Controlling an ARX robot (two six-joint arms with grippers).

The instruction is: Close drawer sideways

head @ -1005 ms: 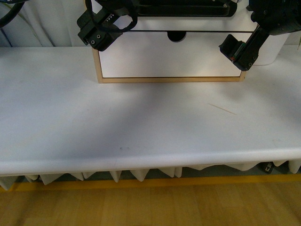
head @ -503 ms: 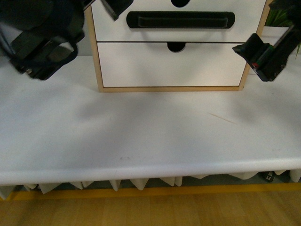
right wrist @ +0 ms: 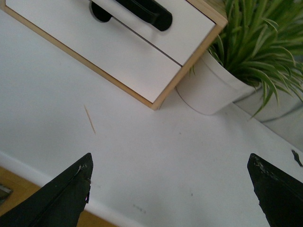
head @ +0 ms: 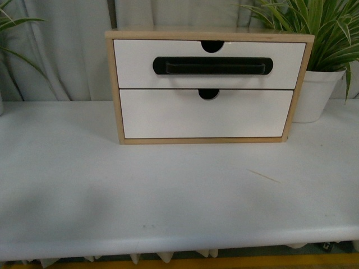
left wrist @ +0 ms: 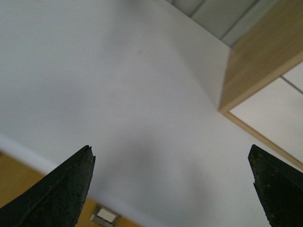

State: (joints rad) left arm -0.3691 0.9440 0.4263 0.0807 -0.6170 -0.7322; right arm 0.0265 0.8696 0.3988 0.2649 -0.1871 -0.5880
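The drawer (head: 134, 64) has a smooth, matt white front, and its handle (head: 212, 65) is black with a slight sheen, like plastic. The cabinet frame (head: 115, 89) is pale, unpainted-looking wood. The table (head: 168, 190) is smooth, matt white. The pot (head: 314, 95) is plain smooth white, and the curtain (head: 67, 50) is pale cloth.

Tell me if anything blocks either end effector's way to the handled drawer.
Nothing visible does. Only table lies between the left end effector, the right end effector and the drawer; the plant pot stands aside, right of the cabinet.
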